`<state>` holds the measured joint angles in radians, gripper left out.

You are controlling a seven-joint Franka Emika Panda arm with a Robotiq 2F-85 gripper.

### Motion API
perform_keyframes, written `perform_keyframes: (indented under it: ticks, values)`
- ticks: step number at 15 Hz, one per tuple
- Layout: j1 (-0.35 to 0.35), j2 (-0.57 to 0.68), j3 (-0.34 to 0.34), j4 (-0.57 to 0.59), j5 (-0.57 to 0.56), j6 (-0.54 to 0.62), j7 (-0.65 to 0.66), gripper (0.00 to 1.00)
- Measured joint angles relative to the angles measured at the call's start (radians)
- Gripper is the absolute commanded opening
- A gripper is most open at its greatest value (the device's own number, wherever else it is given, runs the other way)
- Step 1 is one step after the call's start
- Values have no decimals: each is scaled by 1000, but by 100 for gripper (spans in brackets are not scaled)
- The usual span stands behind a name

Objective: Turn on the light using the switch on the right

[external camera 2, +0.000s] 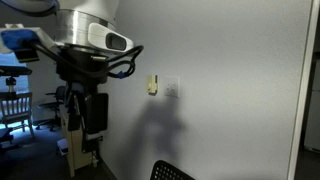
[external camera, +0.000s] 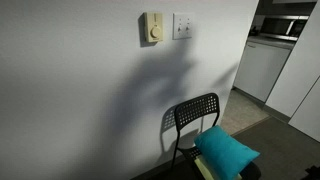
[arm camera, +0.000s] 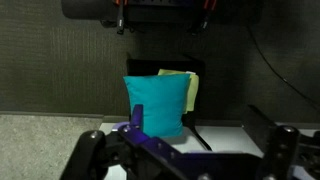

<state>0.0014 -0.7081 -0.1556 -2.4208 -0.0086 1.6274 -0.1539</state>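
Note:
The switch [external camera: 183,24] is a flat white square plate high on the white wall. It also shows in an exterior view [external camera 2: 171,88]. Just to its left sits a cream-yellow box with a round dial [external camera: 152,28]. The robot arm [external camera 2: 90,45] stands well away from the wall, far from the switch. In the wrist view my gripper [arm camera: 185,162] is open and empty, its two fingers spread wide at the bottom edge. It faces a teal cushion [arm camera: 157,105], and the switch is out of that view.
A black metal chair [external camera: 192,117] stands below the switch against the wall, with the teal cushion [external camera: 228,150] on its seat. A yellow item [arm camera: 190,90] sits behind the cushion. White kitchen cabinets [external camera: 262,65] stand at the right.

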Motion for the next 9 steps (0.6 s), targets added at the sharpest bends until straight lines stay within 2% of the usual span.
perform_keyframes:
  ticks: [6, 9]
  values:
    - [0, 1, 10, 2, -3, 4, -5, 100]
    - [9, 22, 31, 23, -39, 4, -62, 100]
